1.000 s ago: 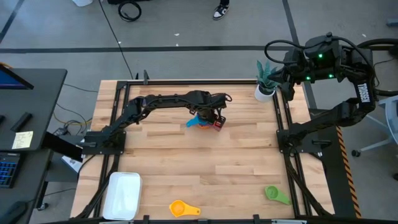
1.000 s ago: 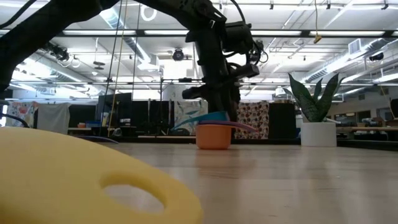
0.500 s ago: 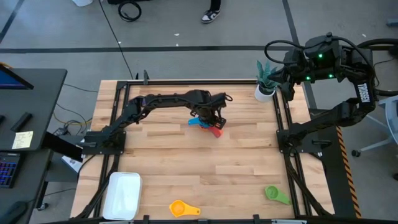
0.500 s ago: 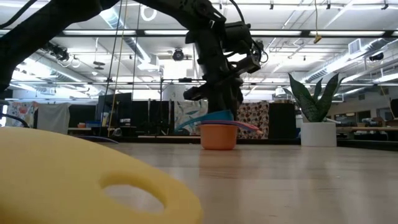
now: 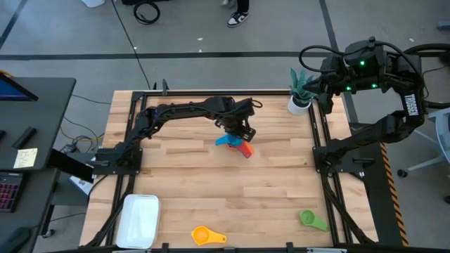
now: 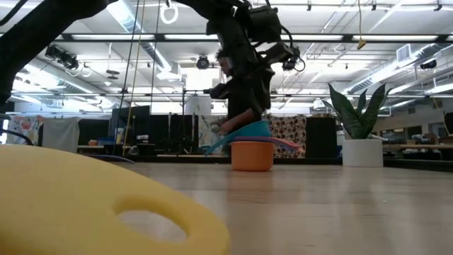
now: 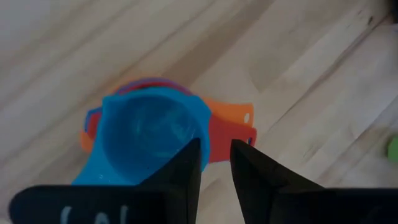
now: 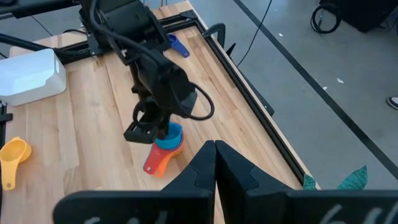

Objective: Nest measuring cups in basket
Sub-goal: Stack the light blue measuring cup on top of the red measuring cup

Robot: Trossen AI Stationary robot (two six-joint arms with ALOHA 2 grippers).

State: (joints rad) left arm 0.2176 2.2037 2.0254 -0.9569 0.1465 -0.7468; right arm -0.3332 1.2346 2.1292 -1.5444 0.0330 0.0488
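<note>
A stack of measuring cups [image 5: 234, 145] stands at the table's middle: an orange cup [image 6: 252, 155] on the wood, red and purple ones nested in it, a light-blue cup [image 7: 149, 134] tilted on top. My left gripper [image 7: 215, 163] hovers just over the light-blue cup's rim with its fingers a little apart. A yellow cup [image 5: 207, 235] and a green cup [image 5: 311, 220] lie near the near edge. The white basket [image 5: 138, 220] sits at the near-left corner. A dark-blue cup [image 8: 177, 45] lies by the far rail. My right gripper [image 8: 216, 163] is shut, raised beyond the far-right corner. My left gripper comes at the stack from above, pointing down, one fingertip [image 7: 191, 155] over the light-blue cup's rim [image 7: 198, 132] and the other outside it. I cannot tell whether either finger touches the rim. The cup rests tilted in the stack.
A white potted plant [image 5: 300, 93] stands at the far-right corner. Black rails [image 5: 320, 140] run along the table's sides. Bare wood [image 5: 211, 190] lies between the stack and the basket. The yellow cup [image 6: 92, 205] fills the low view's foreground.
My left gripper rose. The stack slid along the table toward its right and near edges. The light-blue cup now sits tilted on top of the stack, with the gripper higher above it.
</note>
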